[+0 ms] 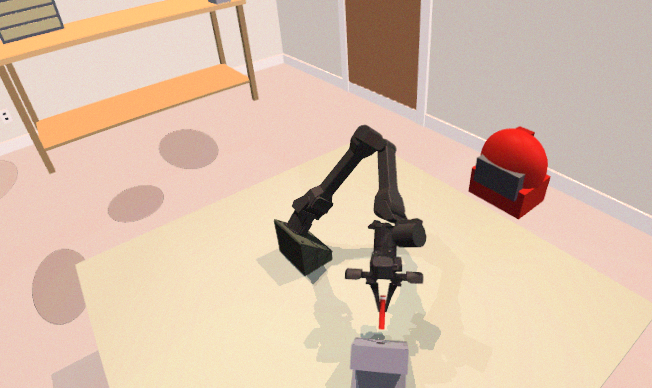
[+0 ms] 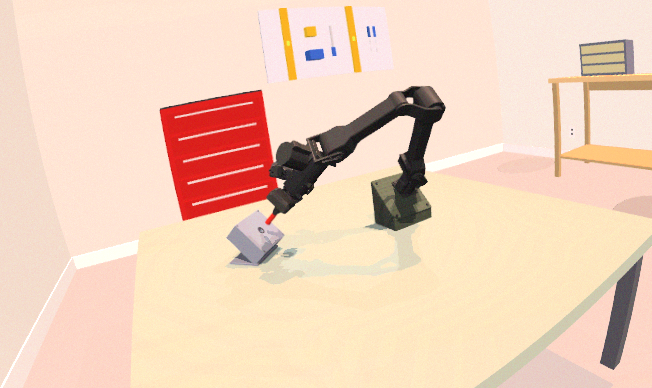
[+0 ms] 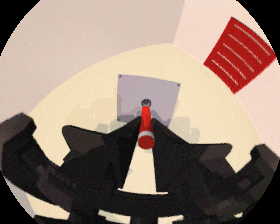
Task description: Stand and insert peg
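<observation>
My gripper (image 1: 382,308) (image 2: 274,212) (image 3: 146,120) is shut on the red peg (image 1: 382,320) (image 2: 270,219) (image 3: 145,118) and holds it above the table, tilted. The white band is at the peg's upper end, near the wrist camera; the plain end points down toward the panel. The grey sloped panel (image 1: 380,355) (image 2: 246,232) (image 3: 133,92) has one dark hole (image 2: 261,230) (image 3: 146,102) in its face. The plain end is outside the hole, close to the panel. In the wrist view the plain end overlaps the hole's lower edge; whether it touches the face cannot be told.
The table (image 1: 210,290) (image 2: 350,340) (image 3: 66,107) carries the panel and the dark arm base (image 1: 304,252) (image 2: 400,210). The arm's shadow falls around the panel. A red cabinet (image 2: 220,155) (image 3: 238,55) stands behind, beyond the table.
</observation>
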Robot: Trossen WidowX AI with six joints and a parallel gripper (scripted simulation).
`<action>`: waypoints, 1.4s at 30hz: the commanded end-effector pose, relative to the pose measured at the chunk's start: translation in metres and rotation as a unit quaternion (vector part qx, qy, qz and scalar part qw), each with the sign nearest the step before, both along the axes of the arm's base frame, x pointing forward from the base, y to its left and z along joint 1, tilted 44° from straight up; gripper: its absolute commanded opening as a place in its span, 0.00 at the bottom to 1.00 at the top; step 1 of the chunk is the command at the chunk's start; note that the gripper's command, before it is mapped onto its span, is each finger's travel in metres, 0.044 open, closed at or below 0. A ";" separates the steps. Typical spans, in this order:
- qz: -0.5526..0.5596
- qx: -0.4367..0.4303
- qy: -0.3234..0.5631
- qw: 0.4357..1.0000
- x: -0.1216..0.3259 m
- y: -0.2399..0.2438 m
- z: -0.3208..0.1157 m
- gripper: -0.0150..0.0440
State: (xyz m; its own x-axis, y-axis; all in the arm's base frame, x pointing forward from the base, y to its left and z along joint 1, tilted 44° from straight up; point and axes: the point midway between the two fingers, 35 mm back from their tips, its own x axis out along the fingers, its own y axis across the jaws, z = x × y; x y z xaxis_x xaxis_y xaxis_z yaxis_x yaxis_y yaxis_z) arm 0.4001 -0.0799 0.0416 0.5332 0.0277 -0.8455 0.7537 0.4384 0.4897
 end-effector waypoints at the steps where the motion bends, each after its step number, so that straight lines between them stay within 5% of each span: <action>1: -0.003 -0.003 -0.001 1.000 0.002 -0.001 -0.003 0.25; 42: 0.001 -0.001 0.000 1.000 0.012 0.000 -0.020 0.25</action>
State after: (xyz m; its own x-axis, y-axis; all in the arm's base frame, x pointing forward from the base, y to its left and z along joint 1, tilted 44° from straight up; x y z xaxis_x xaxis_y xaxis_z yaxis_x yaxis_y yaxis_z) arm 0.4118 -0.0792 0.0216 0.5334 0.0258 -0.8454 0.7533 0.4401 0.4887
